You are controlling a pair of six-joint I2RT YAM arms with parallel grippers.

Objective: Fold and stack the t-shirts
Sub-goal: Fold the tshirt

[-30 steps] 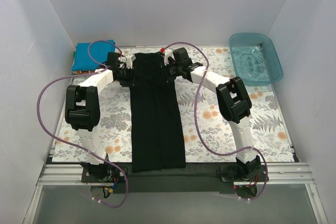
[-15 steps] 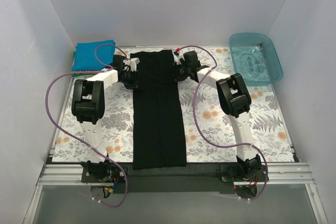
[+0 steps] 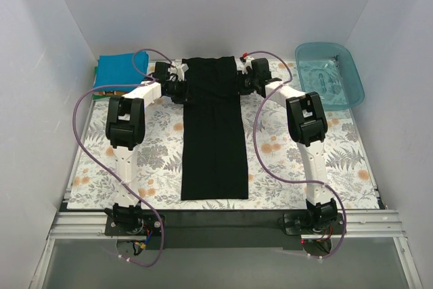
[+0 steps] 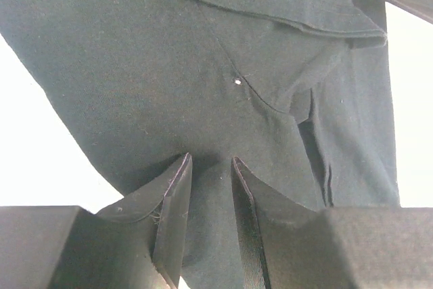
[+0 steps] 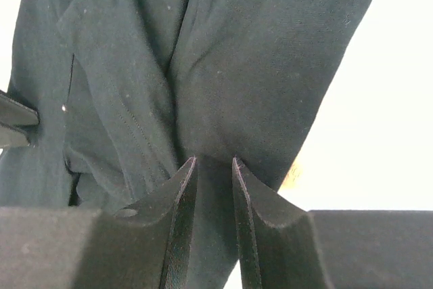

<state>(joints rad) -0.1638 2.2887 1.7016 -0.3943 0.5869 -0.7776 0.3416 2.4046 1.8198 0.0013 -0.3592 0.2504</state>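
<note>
The black t-shirt (image 3: 214, 126) lies as a long narrow strip down the middle of the table, folded lengthwise. My left gripper (image 3: 180, 89) is part open on its far left edge and my right gripper (image 3: 242, 84) is part open on its far right edge. In the left wrist view the gripper's fingers stand apart on black cloth (image 4: 203, 45). In the right wrist view the gripper's fingers stand apart on black cloth (image 5: 257, 52) too. A folded blue t-shirt (image 3: 116, 72) sits at the far left corner, with an orange sliver (image 3: 108, 93) under it.
A translucent teal plastic tub (image 3: 329, 76) stands at the far right. The floral tablecloth (image 3: 284, 160) covers the table. Purple cables (image 3: 84, 133) loop beside both arms. White walls enclose the back and sides.
Both grippers have moved toward the back wall, dragging the black t-shirt with them; its near end has slid away from the table's front edge.
</note>
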